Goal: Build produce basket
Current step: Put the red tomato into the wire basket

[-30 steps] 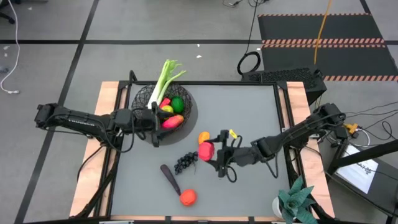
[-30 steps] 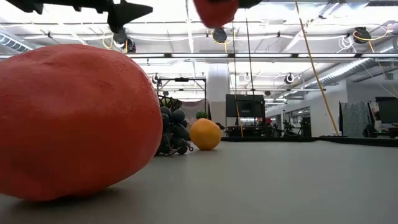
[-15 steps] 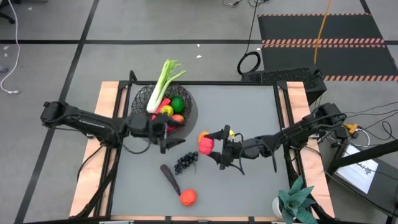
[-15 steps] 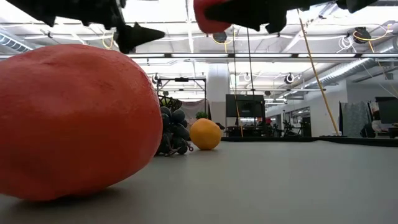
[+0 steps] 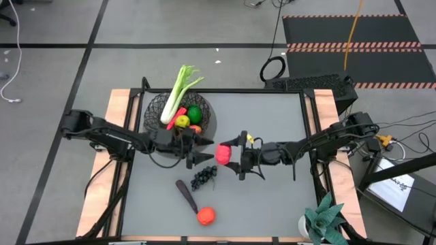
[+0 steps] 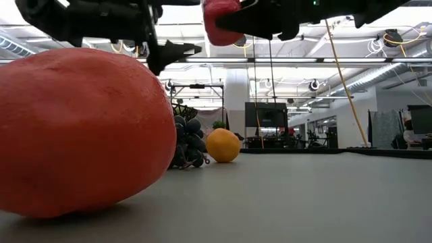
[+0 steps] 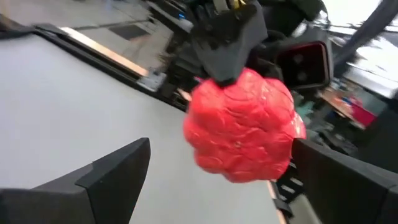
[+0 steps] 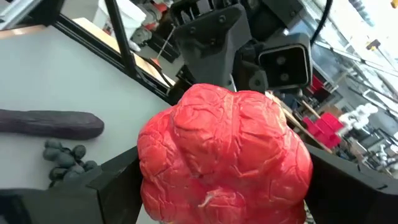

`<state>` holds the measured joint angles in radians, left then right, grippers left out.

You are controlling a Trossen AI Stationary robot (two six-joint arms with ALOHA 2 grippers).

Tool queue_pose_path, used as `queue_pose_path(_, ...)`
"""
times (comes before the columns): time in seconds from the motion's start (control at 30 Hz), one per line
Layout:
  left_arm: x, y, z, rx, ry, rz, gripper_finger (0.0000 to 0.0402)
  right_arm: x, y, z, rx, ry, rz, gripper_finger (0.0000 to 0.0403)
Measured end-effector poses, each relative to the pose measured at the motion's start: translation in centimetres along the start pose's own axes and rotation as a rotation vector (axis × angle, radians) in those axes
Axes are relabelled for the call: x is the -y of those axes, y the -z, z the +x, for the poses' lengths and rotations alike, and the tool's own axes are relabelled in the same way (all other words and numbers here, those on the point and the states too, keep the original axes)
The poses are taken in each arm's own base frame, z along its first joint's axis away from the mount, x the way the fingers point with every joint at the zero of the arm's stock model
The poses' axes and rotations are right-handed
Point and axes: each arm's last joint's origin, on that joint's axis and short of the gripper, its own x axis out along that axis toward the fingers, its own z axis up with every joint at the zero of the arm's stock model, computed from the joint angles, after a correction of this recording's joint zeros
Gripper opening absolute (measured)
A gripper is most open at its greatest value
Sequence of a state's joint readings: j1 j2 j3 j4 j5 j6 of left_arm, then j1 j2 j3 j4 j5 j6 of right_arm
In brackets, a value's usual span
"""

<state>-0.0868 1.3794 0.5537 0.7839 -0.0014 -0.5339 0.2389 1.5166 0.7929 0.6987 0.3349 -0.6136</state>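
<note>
The black wire basket (image 5: 158, 109) at the far left holds a leek (image 5: 178, 90), a lime (image 5: 194, 113), an apple (image 5: 182, 121) and other fruits. My right gripper (image 5: 231, 155) is shut on a bumpy pink-red round fruit (image 5: 223, 154) above mid-table. My left gripper (image 5: 202, 150) is open right beside that fruit, fingers pointing at it; in the left wrist view the fruit (image 7: 239, 127) stands just ahead between the open fingers, untouched. Purple grapes (image 5: 203, 177), a dark eggplant (image 5: 185, 193) and a red-orange fruit (image 5: 206, 216) lie on the table. My right gripper pinches the pink-red fruit by its two opposite sides (image 8: 149, 168) between its two fingers. The fingers come level from the table's right side. The fruit is lifted clear of the table, as the low view (image 6: 219, 20) shows.
An orange (image 6: 223, 145) lies on the table by the grapes (image 6: 189, 145); the high view hides it under the held fruit. A spiky teal-green plant (image 5: 327, 218) stands at the near right corner. The right half of the table (image 5: 286, 122) is bare.
My left gripper has left the basket's rim and gone toward the table's right, up to the pink-red fruit. My right gripper has carried that fruit a little toward the far edge, clear of the table, meeting the left gripper.
</note>
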Motion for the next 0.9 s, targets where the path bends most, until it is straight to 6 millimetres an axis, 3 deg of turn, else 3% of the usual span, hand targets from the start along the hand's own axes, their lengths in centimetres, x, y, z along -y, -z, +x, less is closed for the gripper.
queue_pose_path(0.3, 0.0, 0.3, 2.8, -0.037, 0.052, 0.018, 0.039, 0.2, 0.2, 0.1, -0.007, 0.008, 0.002, 0.0348)
queue_pose_path(0.5, 0.1, 0.2, 3.2, -0.032, 0.055, 0.039, 0.0389, 0.2, 0.2, 0.1, -0.01, 0.005, -0.001, 0.0348)
queue_pose_path(0.9, 0.1, 0.1, 3.2, -0.023, 0.059, 0.053, 0.0313, 0.2, 0.2, 0.1, -0.016, 0.004, 0.001, 0.0355)
